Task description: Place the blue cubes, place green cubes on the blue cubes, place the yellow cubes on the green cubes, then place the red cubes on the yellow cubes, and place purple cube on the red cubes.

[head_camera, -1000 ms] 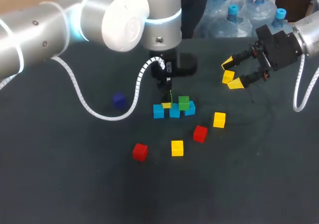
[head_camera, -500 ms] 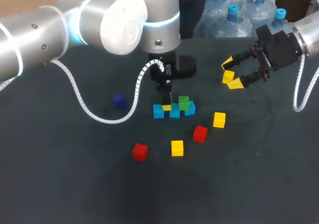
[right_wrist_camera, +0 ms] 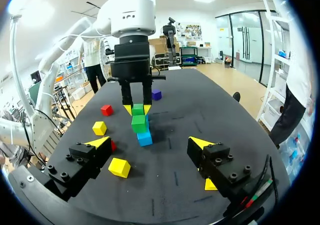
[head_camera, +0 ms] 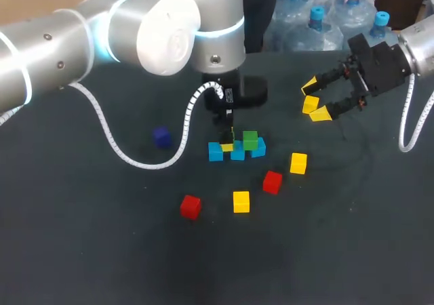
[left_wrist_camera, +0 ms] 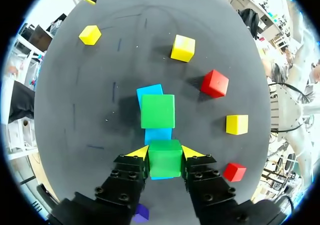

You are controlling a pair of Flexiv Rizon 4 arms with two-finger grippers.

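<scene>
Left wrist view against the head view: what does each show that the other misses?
Left wrist only: the left tool shut on a green cube, a tip on each side, above the blue cubes. Head only: the whole right tool, open, near a yellow cube. Both: the other green cube on blue, two red cubes, the purple cube.

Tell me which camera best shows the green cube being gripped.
Left wrist view: the held green cube sits large in the left gripper. Right wrist view shows it small; head view barely shows it.
</scene>
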